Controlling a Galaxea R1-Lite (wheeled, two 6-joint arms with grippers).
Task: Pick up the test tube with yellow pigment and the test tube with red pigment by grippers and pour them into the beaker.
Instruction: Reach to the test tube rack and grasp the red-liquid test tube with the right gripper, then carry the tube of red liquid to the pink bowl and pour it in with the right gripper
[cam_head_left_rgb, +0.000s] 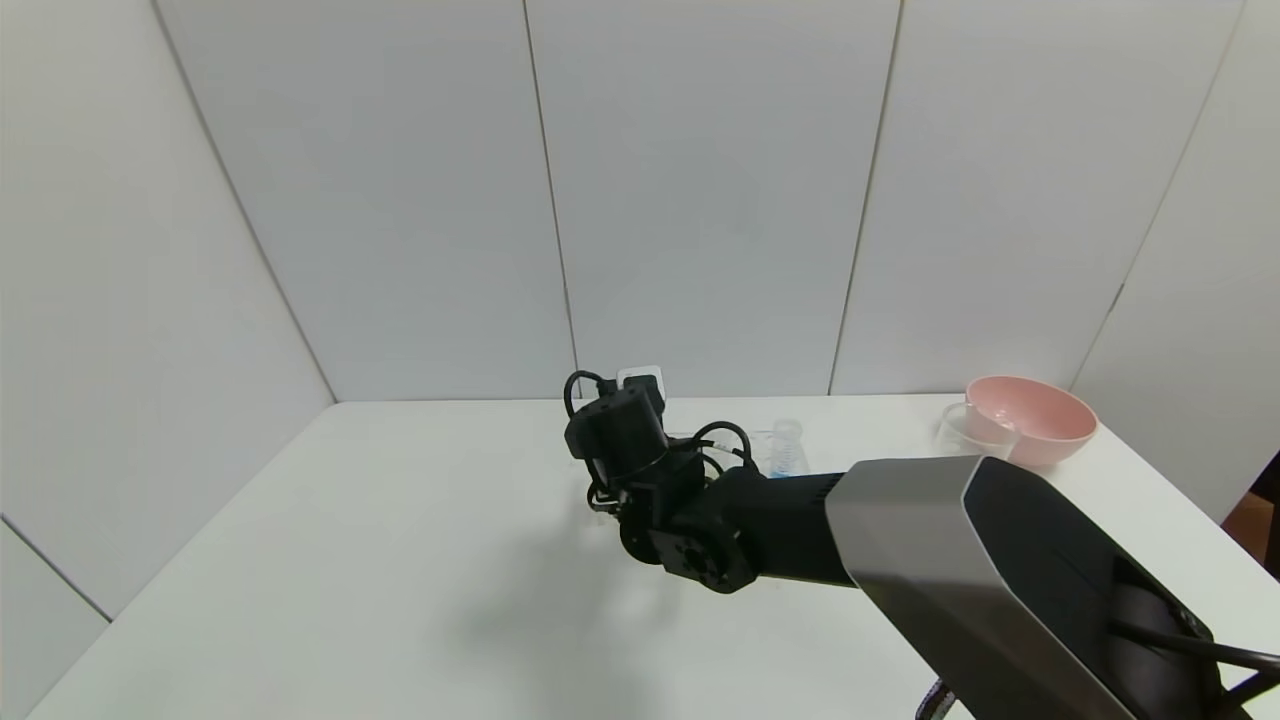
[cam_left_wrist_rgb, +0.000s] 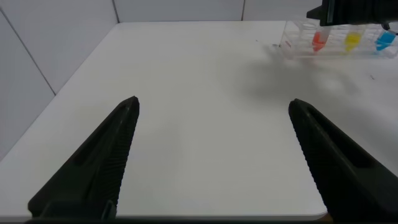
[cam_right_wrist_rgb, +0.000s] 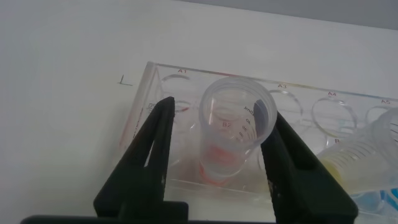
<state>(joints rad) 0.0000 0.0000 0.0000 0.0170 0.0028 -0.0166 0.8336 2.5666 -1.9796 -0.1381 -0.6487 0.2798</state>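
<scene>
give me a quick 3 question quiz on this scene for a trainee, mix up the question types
1. True or false: the right gripper has its fingers on either side of the test tube with red pigment, which stands in the clear rack.
2. Multiple choice: seen from the left wrist, which tube stands between the red one and the blue-liquid tube? A) a green one B) the test tube with yellow pigment C) none
3. Short answer: what is the left gripper holding?

Key: 1 true; 2 B; 3 nothing, it hangs open over the bare white table, apart from the rack.
</scene>
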